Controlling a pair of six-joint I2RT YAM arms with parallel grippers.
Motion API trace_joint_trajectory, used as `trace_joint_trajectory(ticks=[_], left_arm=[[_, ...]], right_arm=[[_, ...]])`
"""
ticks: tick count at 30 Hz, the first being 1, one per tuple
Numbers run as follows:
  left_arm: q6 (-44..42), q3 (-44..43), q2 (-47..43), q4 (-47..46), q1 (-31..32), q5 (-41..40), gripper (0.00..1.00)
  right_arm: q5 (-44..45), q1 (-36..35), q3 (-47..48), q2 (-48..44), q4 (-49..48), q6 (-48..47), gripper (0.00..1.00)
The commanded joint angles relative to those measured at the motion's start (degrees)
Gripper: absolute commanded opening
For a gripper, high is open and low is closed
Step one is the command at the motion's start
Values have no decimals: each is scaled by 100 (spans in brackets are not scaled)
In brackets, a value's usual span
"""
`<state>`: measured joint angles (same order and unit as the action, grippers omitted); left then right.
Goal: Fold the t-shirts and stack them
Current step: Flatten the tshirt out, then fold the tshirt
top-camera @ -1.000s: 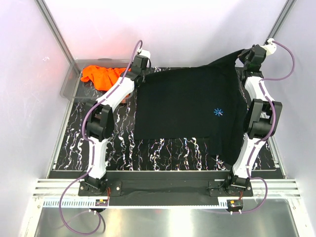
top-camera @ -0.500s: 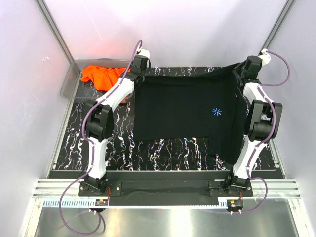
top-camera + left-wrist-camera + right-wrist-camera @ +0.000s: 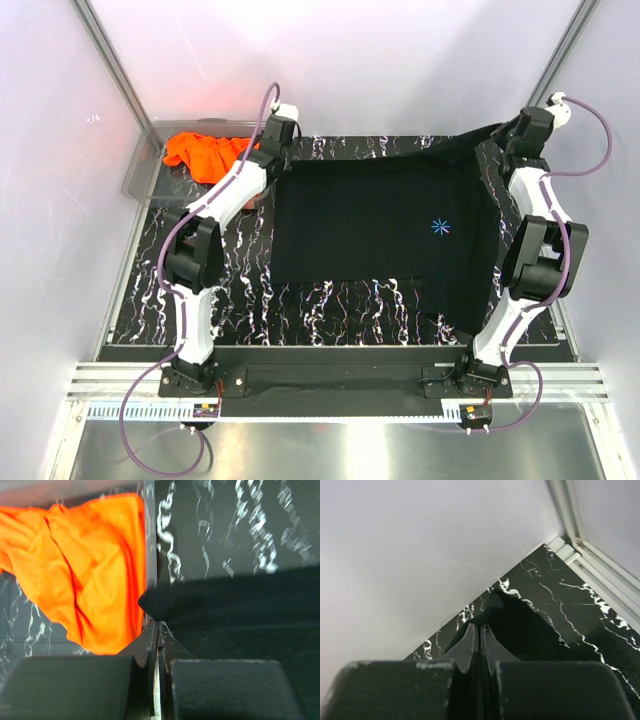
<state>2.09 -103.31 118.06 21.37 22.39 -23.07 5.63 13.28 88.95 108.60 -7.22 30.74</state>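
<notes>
We count two t-shirts and two arms: the left gripper (image 3: 156, 625) is clamped tight on the far-left corner of the one black t-shirt (image 3: 380, 220), just beside the bin (image 3: 138, 178). The right gripper (image 3: 481, 627) is pinched on its far-right corner, raised near the back wall and the right frame rail. The soft, matte shirt spreads over the middle and right of the marbled black table (image 3: 250, 290), with bare surface to its left and along the near edge. The one orange t-shirt (image 3: 205, 155) lies crumpled in the clear plastic bin at the far left.
</notes>
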Motion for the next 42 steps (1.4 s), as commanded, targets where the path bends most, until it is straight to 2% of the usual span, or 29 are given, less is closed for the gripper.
trace_joint_trajectory(ticks=[1, 3, 9, 11, 12, 13, 14, 15, 16, 17, 18, 20, 21, 25, 30, 32, 34, 36, 41, 42], left_arm=[[55, -470, -249, -107, -59, 162, 0], [11, -760, -29, 86, -51, 180, 0], [55, -884, 165, 210, -59, 285, 0], [134, -928, 252, 315, -51, 451, 0], [186, -954, 279, 394, -51, 513, 6], [317, -1033, 340, 699, -42, 549, 18], [432, -1077, 340, 902, 10, 366, 39], [529, -1086, 332, 1105, 46, 304, 40], [643, -904, 166, 1359, 98, 277, 41], [679, -702, 25, 1405, 247, 155, 43], [705, -465, -159, 1423, 335, 84, 53], [819, 239, -800, 1449, 615, -83, 73], [880, 458, -1020, 1493, 687, -58, 78], [1109, 1652, -2303, 1826, 828, 249, 76], [1460, 2902, -3490, 1906, 828, 1110, 73], [1785, 3368, -3816, 1915, 828, 1461, 67], [2144, 3736, -4035, 1933, 828, 1516, 61], [2331, 3931, -4159, 1907, 828, 1455, 59], [2849, 4318, -4213, 1784, 627, 1576, 55], [2954, 4362, -4177, 1775, 574, 1656, 50]], right_arm=[[-334, 26, 596, 64, 159, -51, 0], [-518, 26, 965, 363, 572, -77, 1], [-791, 26, 984, 601, 687, -7, 1], [-870, 26, 984, 645, 994, 46, 4], [-1044, 26, 1019, 663, 1134, 89, 5], [-1133, 26, 1089, 750, 1736, 116, 11], [-1186, 26, 1481, 838, 2299, 142, 21], [-1109, 26, 1729, 934, 2957, 177, 24], [-1021, 26, 1905, 1057, 4086, 230, 29], [-968, 26, 1985, 1058, 4506, 274, 34], [-880, 26, 1969, 1015, 4815, 283, 46], [-740, 26, 1620, 699, 5344, 275, 55], [-686, 26, 1530, 585, 5485, 170, 59], [-694, -53, 714, -134, 6092, -112, 59], [-783, -519, -1114, -1006, 6092, -104, 58], [-817, -650, -1771, -1305, 5856, -42, 58], [-984, -695, -2073, -1367, 5576, 107, 56], [-1160, -817, -2293, -1289, 5364, 169, 53], [-1178, -1151, -2137, -613, 4836, 300, 50], [-1178, -1187, -2049, -498, 4801, 353, 50]])
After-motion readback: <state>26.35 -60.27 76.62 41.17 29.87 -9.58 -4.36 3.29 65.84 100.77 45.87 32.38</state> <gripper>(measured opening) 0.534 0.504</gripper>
